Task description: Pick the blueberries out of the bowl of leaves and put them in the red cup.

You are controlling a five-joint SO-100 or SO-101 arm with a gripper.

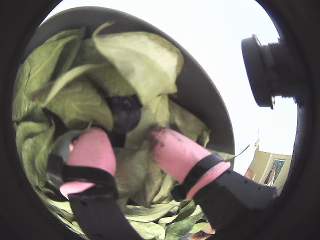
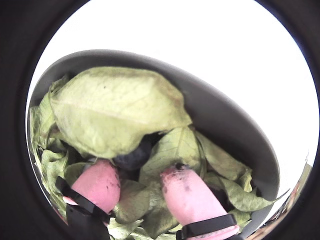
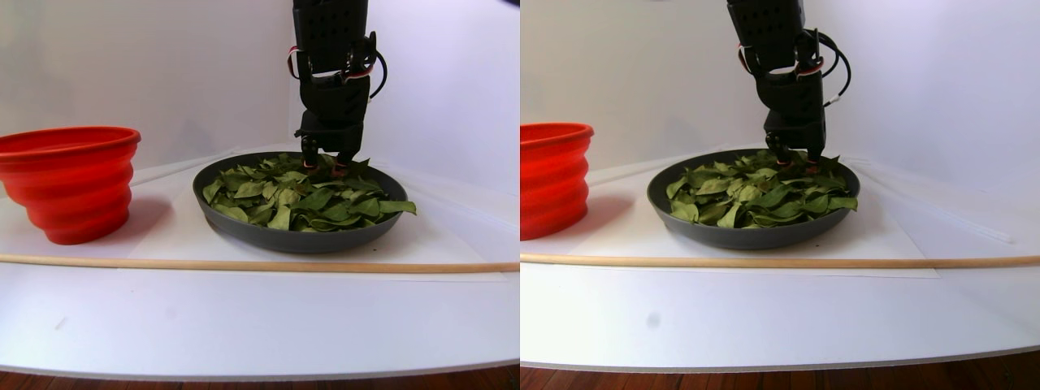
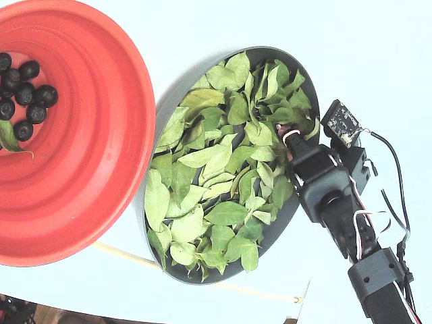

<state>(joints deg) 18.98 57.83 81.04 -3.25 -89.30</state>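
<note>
While the hand (image 1: pixel 125 137) gapes empty, a blueberry (image 1: pixel 125 111) lies just beyond its fingertips.

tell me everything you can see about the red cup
The red cup is a large round orange-red vessel that looks like plastic, with stepped concentric rings inside and ribbed, tapering sides in the stereo pair view. It stands upright on the white table, close beside the grey bowl; whether their rims touch is unclear. Several dark blueberries sit clustered on its pinkish bottom, with a green leaf next to them. The gripper is away from it, down among the bowl's leaves.
</note>
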